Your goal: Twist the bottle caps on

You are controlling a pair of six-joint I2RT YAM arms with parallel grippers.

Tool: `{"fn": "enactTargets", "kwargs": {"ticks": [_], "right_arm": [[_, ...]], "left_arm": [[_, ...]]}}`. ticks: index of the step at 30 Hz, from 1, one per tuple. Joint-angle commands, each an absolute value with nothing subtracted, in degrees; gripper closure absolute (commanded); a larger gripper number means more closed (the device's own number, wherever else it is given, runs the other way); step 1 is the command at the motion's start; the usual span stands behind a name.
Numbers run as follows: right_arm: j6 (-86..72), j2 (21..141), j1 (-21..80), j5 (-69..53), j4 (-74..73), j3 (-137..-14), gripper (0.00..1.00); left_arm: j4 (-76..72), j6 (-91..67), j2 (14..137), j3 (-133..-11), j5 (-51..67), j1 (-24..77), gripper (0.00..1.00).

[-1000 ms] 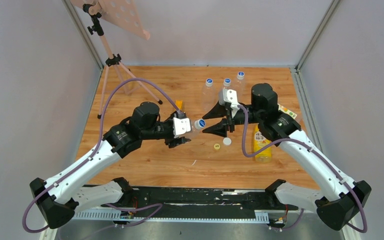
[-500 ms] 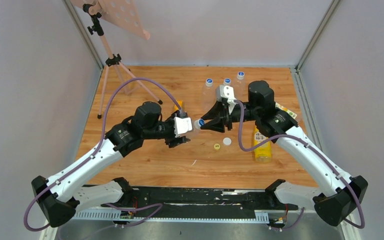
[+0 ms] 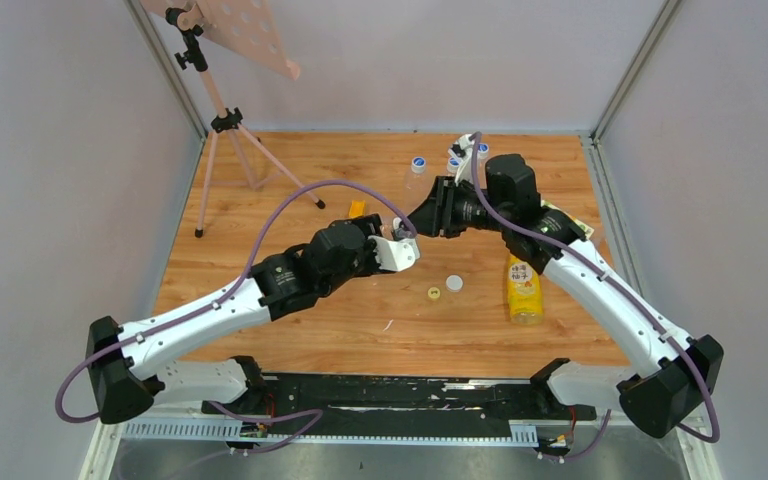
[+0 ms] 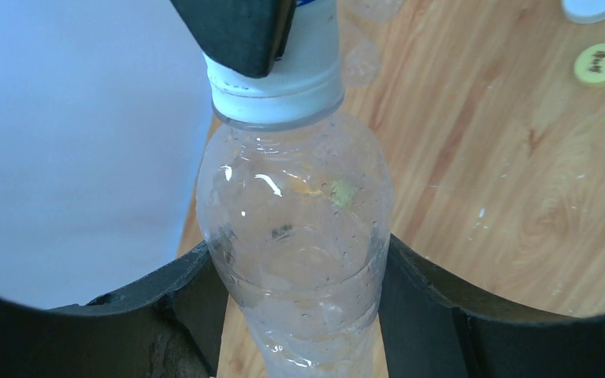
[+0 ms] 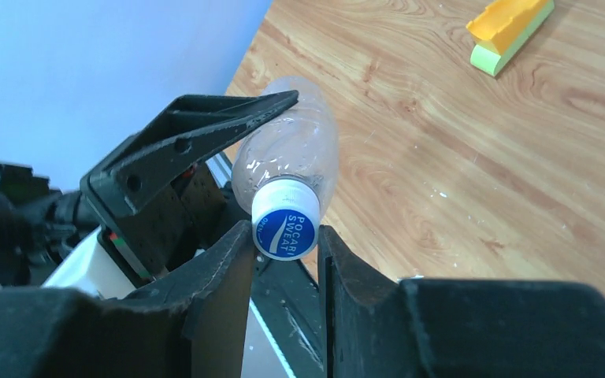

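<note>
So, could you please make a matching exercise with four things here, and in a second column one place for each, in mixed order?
1. blue cap
2. clear bottle
3. yellow cap
4. yellow bottle

a. lying on its side on the table
b. gripped by the right gripper
c. flat on the table beside the white cap
d. held in the left gripper

Pairs: 1-b, 2-d, 3-c, 4-a

The clear bottle (image 4: 295,236) ran off the left wrist view's lower edge, a dark finger (image 4: 236,31) masking its blue cap (image 5: 285,232); overhead it seemed buried between the left gripper (image 3: 397,242) and right gripper (image 3: 415,226).
</note>
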State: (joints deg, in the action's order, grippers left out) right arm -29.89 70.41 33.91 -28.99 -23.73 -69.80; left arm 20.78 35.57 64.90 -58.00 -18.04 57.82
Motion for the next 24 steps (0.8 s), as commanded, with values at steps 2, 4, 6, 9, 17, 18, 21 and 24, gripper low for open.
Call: {"fn": "enactTargets", "kwargs": {"ticks": [2, 4, 6, 9, 17, 18, 21, 24], "right_arm": [[-34.65, 66.99, 33.93, -22.65, -19.26, -70.25, 0.92], [-26.31, 64.32, 33.9, -22.26, -17.78, -69.75, 0.72], [-16.12, 61.37, 33.91, -23.97, -15.83, -67.96, 0.56], [-1.82, 56.26, 33.93, -29.12, -14.97, -64.89, 0.44], [29.07, 47.62, 34.02, -49.62, -15.83, -56.68, 0.37], [30.56, 47.64, 34.0, -50.83, -16.21, -56.69, 0.37], [33.7, 48.89, 34.01, -52.96, -17.74, -57.52, 0.39], [35.63, 50.94, 34.01, -54.59, -19.69, -58.99, 0.41]], "left_arm": [[14.8, 41.53, 64.83, -58.46, -24.49, 61.37, 0.73], [17.45, 40.22, 63.76, -59.21, -21.64, 60.65, 0.73], [22.22, 37.76, 62.9, -61.2, -14.69, 58.43, 0.73], [31.32, 35.23, 62.44, -64.3, 0.1, 53.33, 0.71], [43.25, 36.17, 64.14, -70.15, 19.73, 49.41, 0.7], [44.19, 36.32, 64.41, -70.87, 20.5, 49.36, 0.7], [45.46, 36.86, 65.54, -72.17, 23.44, 49.38, 0.7], [46.43, 37.19, 66.1, -73.54, 25.12, 49.39, 0.7]]}}
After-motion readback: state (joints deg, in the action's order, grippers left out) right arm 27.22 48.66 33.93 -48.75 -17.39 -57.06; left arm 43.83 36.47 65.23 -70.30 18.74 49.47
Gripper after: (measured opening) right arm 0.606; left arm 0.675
